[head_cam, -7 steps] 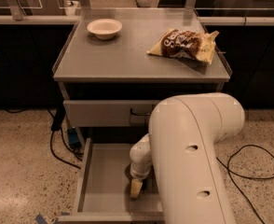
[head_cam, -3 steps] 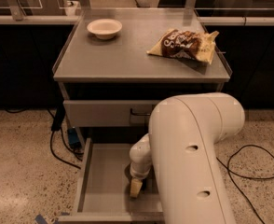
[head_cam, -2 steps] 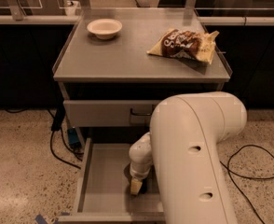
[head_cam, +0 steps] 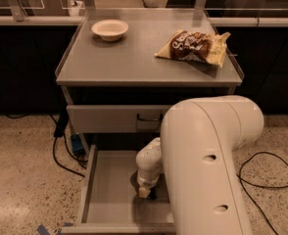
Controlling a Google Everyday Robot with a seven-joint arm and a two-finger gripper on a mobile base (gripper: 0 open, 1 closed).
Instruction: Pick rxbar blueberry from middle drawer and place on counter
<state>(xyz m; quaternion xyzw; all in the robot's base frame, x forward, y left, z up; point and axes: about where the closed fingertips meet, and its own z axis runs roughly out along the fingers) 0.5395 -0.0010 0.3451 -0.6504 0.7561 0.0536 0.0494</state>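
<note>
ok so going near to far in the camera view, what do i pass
middle drawer, open → claw, down inside that drawer → closed drawer front → counter edge → snack bag → bowl

Gripper (head_cam: pixel 146 192) — down inside the open middle drawer (head_cam: pixel 108 187).
</note>
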